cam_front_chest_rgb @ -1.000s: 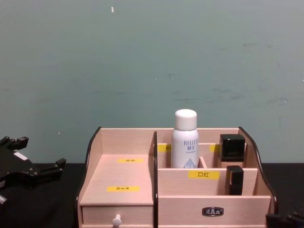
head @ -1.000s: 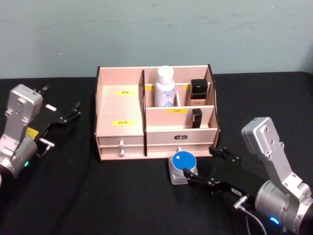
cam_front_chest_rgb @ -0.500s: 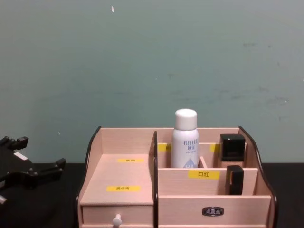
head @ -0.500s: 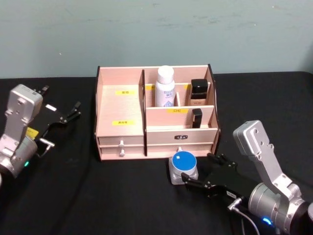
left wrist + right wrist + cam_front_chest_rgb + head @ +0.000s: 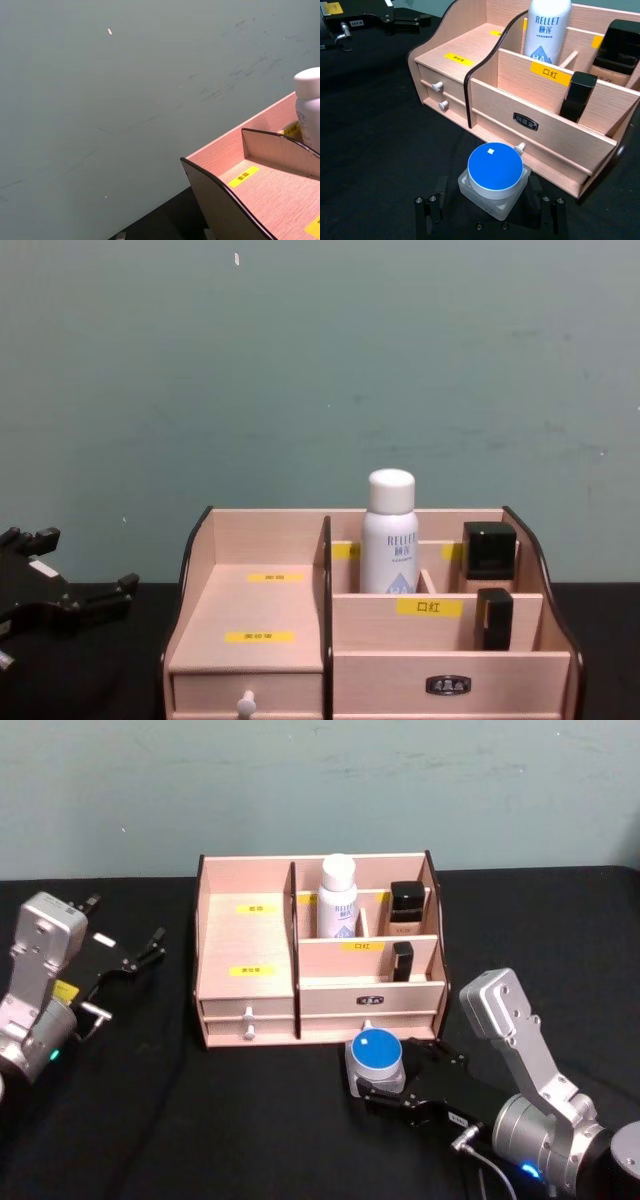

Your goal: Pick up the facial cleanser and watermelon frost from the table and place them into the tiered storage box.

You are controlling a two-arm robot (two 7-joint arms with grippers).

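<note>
As its wrist view reveals, the right pincer [image 5: 490,202] brackets the jar [image 5: 495,169].

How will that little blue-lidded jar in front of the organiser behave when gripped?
The blue-lidded jar, between the right end effector's open fingers, looks squat and wide-based, so it probably won't tip. Its squarish pale base gives flat sides, likely a steady grip, though its smooth surface may slip. The left end effector sits beside the organiser.
</note>
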